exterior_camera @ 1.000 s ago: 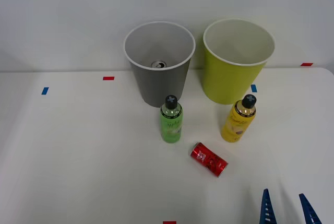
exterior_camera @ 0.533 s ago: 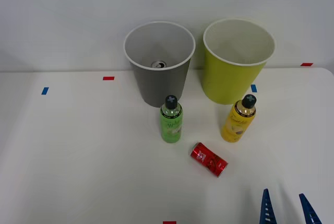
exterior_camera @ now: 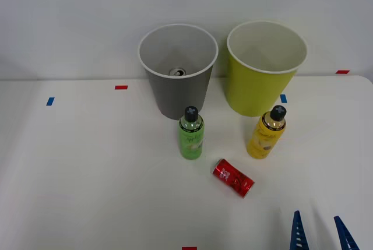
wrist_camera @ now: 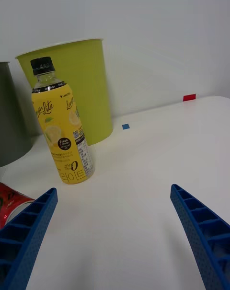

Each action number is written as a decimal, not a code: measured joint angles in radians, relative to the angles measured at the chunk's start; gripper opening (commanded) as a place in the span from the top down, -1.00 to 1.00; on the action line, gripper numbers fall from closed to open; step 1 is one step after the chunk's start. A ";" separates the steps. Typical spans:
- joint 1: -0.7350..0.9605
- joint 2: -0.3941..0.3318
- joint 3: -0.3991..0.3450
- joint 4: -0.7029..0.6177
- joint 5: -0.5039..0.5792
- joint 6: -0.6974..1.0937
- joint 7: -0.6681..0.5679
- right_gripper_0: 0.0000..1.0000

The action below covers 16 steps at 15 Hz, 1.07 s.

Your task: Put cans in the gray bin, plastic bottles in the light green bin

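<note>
Our right claw [exterior_camera: 322, 233] hangs low at the near right of the counter [exterior_camera: 87, 174], its blue ribbed fingers [wrist_camera: 26, 232] spread wide with nothing between them. What the next move turns on, as we judge it, is where the nearest things lie from it: the red can [exterior_camera: 232, 177] lies on its side ahead and to the left of the claw, its long axis running diagonally, silver end toward the near right, while the yellow bottle [exterior_camera: 266, 133] stands upright farther ahead, just in front of the light green bin [exterior_camera: 263, 81]. In the wrist view the yellow bottle [wrist_camera: 61, 127] sits ahead between the fingers, toward the side where the can's end [wrist_camera: 12, 203] peeks in, with the light green bin [wrist_camera: 81, 84] close behind it. Counting up, we have two bins, the gray bin [exterior_camera: 178, 75] to the left of the lime one and just apart from it; two bottles, the green bottle [exterior_camera: 190, 133] standing in front of the gray bin; and two cans, the red one on the counter plus a silver top [exterior_camera: 177, 71] showing at the bottom of the gray bin. So we reckon one can is sorted and three things remain, all within reach of the right arm.
</note>
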<state>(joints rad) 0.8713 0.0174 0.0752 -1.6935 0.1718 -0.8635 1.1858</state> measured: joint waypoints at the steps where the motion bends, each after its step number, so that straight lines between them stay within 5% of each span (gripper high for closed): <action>1: 0.000 0.000 0.000 0.000 0.000 0.000 0.000 -0.62; 16: 0.000 0.000 0.000 0.000 0.000 0.000 0.000 -0.61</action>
<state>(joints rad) 0.8713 0.0175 0.0752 -1.6935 0.1718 -0.8635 1.1858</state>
